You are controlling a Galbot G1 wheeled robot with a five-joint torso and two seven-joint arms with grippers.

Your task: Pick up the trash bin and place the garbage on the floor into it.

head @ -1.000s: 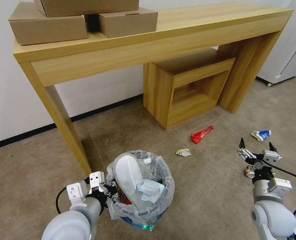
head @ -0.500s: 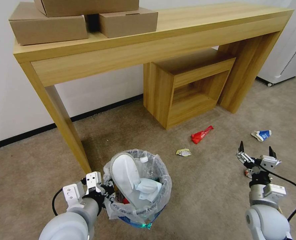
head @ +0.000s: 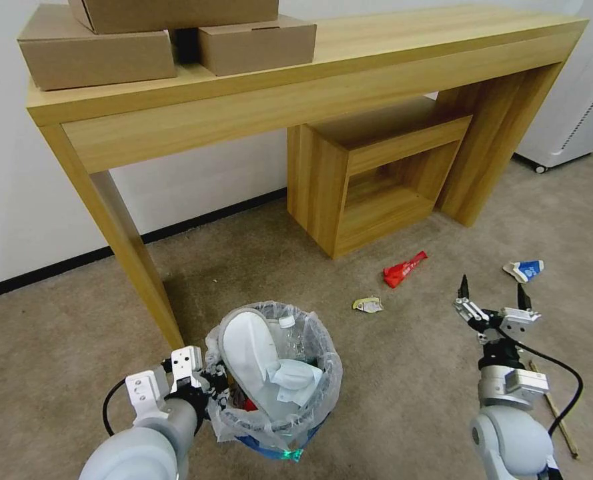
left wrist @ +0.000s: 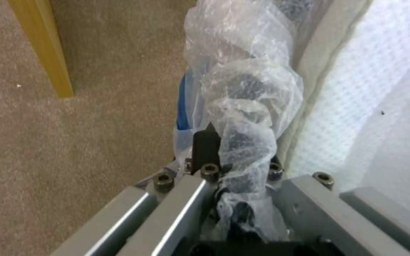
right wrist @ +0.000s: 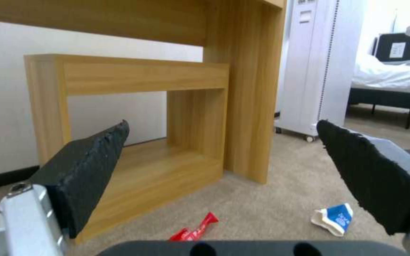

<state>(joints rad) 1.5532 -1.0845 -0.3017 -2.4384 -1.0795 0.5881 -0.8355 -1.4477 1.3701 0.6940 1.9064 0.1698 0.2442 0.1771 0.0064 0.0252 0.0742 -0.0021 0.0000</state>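
The trash bin (head: 277,393), lined with a crinkled clear bag, stands on the beige floor (head: 403,373) by the table leg. It holds a white slipper (head: 249,350), a clear bottle and crumpled paper. My left gripper (head: 216,388) is shut on the bin's bagged rim; the left wrist view shows a black finger (left wrist: 206,147) pressed against the plastic (left wrist: 243,103). My right gripper (head: 491,288) hangs open over the carpet. Garbage lies beyond it: a red wrapper (head: 404,268) (right wrist: 193,231), a blue-white carton (head: 524,270) (right wrist: 333,218), a small crushed piece (head: 368,305) and a thin wooden stick (head: 553,407).
A long wooden table (head: 296,87) carrying cardboard boxes (head: 103,53) spans the back, one leg (head: 133,260) close behind the bin. A low wooden cabinet (head: 376,173) sits under it. A white appliance on wheels (head: 576,100) stands at the right.
My right arm has swung left and slightly farther out, uncovering the wooden stick and hiding a small piece of litter. The bin and left gripper have shifted slightly left and nearer.
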